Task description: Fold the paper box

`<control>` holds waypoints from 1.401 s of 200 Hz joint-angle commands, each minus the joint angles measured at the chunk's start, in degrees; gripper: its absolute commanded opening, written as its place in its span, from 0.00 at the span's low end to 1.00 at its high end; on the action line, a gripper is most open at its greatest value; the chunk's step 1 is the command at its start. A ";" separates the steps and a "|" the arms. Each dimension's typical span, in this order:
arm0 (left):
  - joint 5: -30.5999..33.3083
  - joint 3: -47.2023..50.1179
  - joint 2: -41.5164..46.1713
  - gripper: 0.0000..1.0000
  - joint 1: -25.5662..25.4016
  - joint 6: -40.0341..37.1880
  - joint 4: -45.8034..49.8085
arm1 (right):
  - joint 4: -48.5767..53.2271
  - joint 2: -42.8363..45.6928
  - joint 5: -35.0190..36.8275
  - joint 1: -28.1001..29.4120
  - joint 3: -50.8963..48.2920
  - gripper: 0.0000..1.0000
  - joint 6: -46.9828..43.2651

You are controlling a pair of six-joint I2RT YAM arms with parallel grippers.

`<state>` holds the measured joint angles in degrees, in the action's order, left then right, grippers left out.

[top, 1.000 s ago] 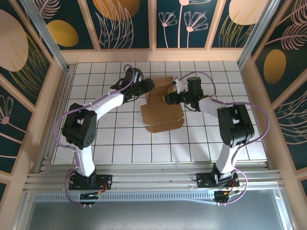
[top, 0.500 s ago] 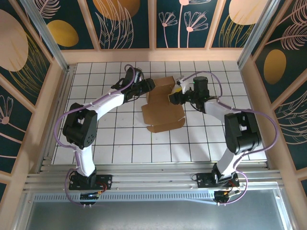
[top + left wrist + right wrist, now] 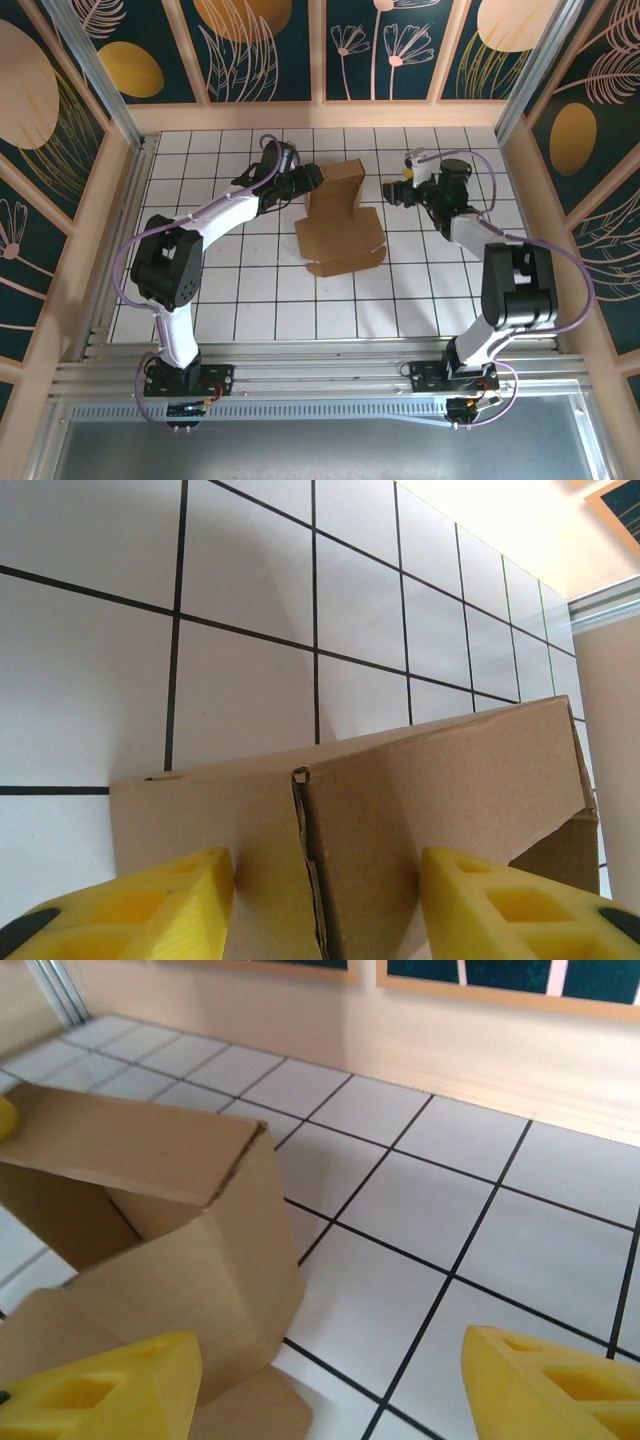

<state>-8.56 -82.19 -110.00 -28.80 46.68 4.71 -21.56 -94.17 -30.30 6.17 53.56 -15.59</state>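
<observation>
**Paper box part-folded; most flaps not yet raised**
The paper box [image 3: 338,225] is found mid-table, a wall raised at its far end, while the near panel and flaps are seen lying flat. The left gripper [image 3: 310,180] is set half-wide against that wall, apparently bracing, not clamping. The right gripper [image 3: 395,190] is spread wide and empty, just right of it.
</observation>
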 commanded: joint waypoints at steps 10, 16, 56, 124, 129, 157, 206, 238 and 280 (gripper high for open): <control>-1.20 0.54 -2.28 0.52 -0.65 -1.19 5.24 | 7.33 -4.33 -3.17 3.05 4.74 0.74 -13.04; -1.20 0.46 -2.28 0.51 -0.65 -1.17 5.22 | 7.93 -5.16 -3.56 3.62 5.32 0.75 -14.01; -1.37 0.11 -2.56 0.51 -0.65 -1.37 5.14 | 10.37 -11.73 -4.37 5.80 11.14 0.80 -15.89; -0.47 -3.03 -4.15 0.52 -0.24 -5.66 8.95 | 3.81 -17.96 -2.10 6.72 15.28 0.82 -16.92; -0.71 -3.13 -4.21 0.52 -0.14 -5.69 8.91 | 4.10 -18.42 -2.08 6.68 16.06 0.83 -16.68; -2.64 -4.40 -5.03 0.52 0.12 -6.29 9.04 | 4.41 -21.14 -0.21 6.73 19.27 0.86 -14.54; -3.54 -6.19 -5.59 0.52 0.91 -7.85 10.58 | 3.10 -24.14 -1.90 6.86 21.73 0.82 -13.66; -5.22 -7.07 -6.33 0.52 1.29 -8.22 10.83 | 3.86 -24.78 -1.99 7.22 22.98 0.68 -13.96; -6.95 -9.16 -6.72 0.53 1.99 -7.76 11.29 | 10.83 -27.36 3.81 7.74 28.31 0.47 -13.09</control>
<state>-12.19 -90.32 -114.61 -26.98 40.25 10.09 -14.09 -119.66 -30.96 13.47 77.95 -29.52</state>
